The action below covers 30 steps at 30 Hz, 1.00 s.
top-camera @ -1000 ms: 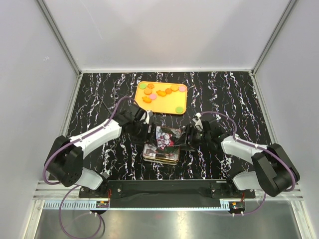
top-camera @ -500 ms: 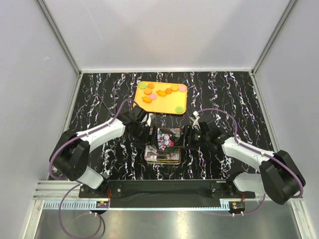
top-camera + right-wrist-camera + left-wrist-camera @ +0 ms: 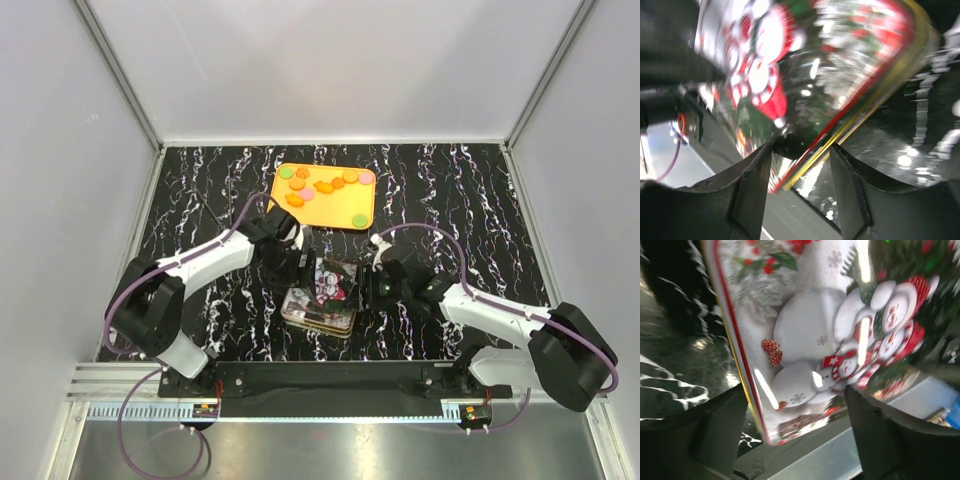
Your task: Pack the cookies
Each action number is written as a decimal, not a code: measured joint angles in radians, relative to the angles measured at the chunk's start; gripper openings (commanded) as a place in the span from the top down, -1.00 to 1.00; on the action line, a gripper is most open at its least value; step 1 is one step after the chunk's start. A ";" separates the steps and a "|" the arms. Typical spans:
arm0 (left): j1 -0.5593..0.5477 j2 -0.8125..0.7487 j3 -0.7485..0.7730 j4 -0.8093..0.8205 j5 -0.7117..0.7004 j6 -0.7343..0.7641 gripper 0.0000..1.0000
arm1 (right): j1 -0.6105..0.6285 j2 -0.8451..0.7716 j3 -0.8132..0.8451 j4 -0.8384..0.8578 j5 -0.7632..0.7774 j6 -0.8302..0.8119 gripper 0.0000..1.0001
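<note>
The cookies (image 3: 323, 186), small flat pieces in orange, pink and green, lie on an orange tray (image 3: 330, 210) at the back of the table. A square tin (image 3: 316, 314) stands in the middle, and its snowman lid (image 3: 336, 278) rests on it. My left gripper (image 3: 300, 268) is at the lid's left side. In the left wrist view it (image 3: 795, 390) is open, straddling the corner of the lid (image 3: 805, 325). My right gripper (image 3: 368, 288) is at the lid's right side. Its jaws (image 3: 800, 150) stand apart, with the gold and red rim of the lid (image 3: 805, 60) passing between them.
The black marble table (image 3: 200, 190) is bounded by white walls on three sides. The arm bases and a metal rail (image 3: 330, 385) run along the near edge. Purple cables loop above both arms.
The right arm has come slightly nearer, and its jaws have narrowed. The left jaws have widened a little. The tin with its lid has shifted slightly left and toward the front.
</note>
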 measured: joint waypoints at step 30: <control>0.124 -0.429 -0.320 0.201 -0.162 -0.360 -0.98 | -0.233 0.178 0.193 -0.049 -0.186 -0.059 -0.68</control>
